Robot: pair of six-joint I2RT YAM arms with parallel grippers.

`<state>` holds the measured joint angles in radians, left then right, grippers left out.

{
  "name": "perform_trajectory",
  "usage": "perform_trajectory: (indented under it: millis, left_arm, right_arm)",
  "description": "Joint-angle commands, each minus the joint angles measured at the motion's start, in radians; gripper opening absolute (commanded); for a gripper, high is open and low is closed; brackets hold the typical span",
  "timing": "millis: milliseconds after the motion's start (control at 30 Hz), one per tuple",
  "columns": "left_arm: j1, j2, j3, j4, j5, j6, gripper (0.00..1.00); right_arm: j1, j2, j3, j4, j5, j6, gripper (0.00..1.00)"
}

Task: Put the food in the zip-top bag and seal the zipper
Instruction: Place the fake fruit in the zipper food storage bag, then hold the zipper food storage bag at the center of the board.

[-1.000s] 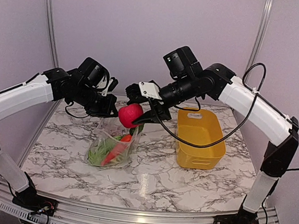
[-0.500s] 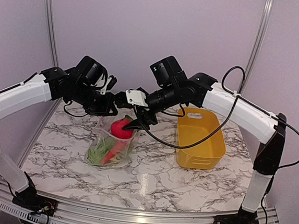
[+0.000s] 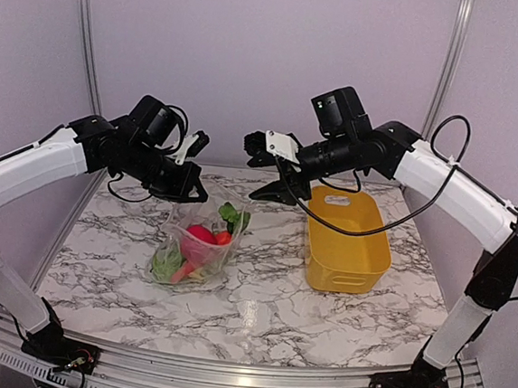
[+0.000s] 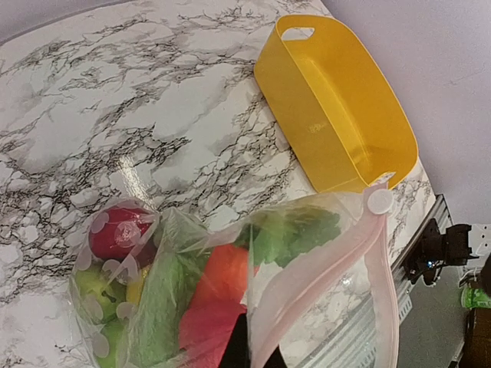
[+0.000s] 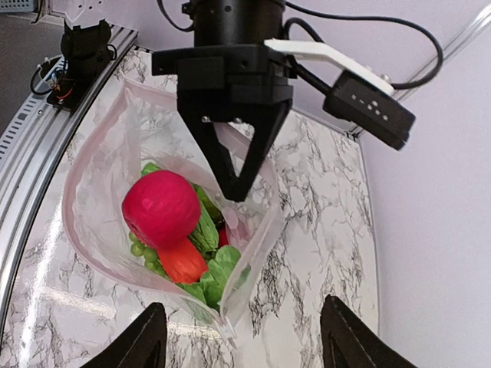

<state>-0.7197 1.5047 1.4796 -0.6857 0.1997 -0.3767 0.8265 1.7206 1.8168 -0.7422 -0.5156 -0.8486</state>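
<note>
Clear, crinkly plastic of the zip-top bag (image 3: 206, 264) stands slumped on the marbled bench (image 3: 258, 312), at 9 o'clock from the yellow basket (image 3: 347, 274) and apart from it. The left jaws, at the end of the left arm (image 3: 34, 170), are pinched together on the bag's rim at its 11 o'clock corner, holding the mouth lifted and gaping. In the left wrist view the pale pink zipper (image 4: 370, 241) runs unsealed along that open mouth. The food lies inside the bag. A bright red apple (image 5: 161, 208) sits on top, and a red pepper (image 5: 182, 262) lies at its 3 o'clock. Green grapes (image 5: 140, 249) are tucked at the apple's 7 o'clock among leafy greens. A green apple (image 4: 96, 285) is pressed against the bag's closed end. The right jaws hang in the air at 1 o'clock from the bag, above the gap between bag and basket. They are spread wide and grip nothing. In the right wrist view their two fingertips (image 5: 146, 341) frame the bag's mouth from the near side, and the left jaws sit over the far rim. A black cable (image 3: 346, 233) sags from the right arm (image 3: 450, 188) across the basket's opening. Nothing can be seen inside the basket.
</note>
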Motion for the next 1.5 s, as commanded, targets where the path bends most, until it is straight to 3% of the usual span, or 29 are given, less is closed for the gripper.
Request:
perform_trajectory:
  millis: [0, 233, 567, 733, 867, 1067, 1467]
  left_arm:
    - [0.004, -0.066, 0.01, 0.018, 0.081, 0.093, 0.0]
    - [0.002, -0.12, -0.03, 0.052, 0.152, 0.157, 0.0]
    - [-0.007, -0.153, -0.084, 0.129, 0.18, 0.157, 0.0]
    - [-0.009, -0.148, -0.089, 0.135, 0.167, 0.151, 0.0]
    - [-0.009, -0.149, -0.098, 0.155, 0.161, 0.144, 0.0]
    - [-0.009, -0.148, -0.101, 0.167, 0.161, 0.14, 0.0]
    - [-0.009, -0.153, -0.12, 0.177, 0.163, 0.146, 0.0]
  right_arm:
    - [-0.069, -0.054, -0.04, -0.061, -0.007, -0.016, 0.63]
    - [-0.081, -0.087, -0.149, -0.089, -0.001, -0.062, 0.6]
    - [-0.072, -0.014, -0.074, -0.119, -0.098, -0.047, 0.61]
    - [-0.025, -0.03, -0.059, -0.227, -0.143, -0.097, 0.59]
    - [0.001, -0.062, -0.103, -0.19, -0.145, -0.044, 0.59]
    - [0.003, -0.036, -0.097, -0.136, -0.132, 0.052, 0.47]
    - [0.002, -0.021, -0.101, -0.104, -0.086, 0.067, 0.2]
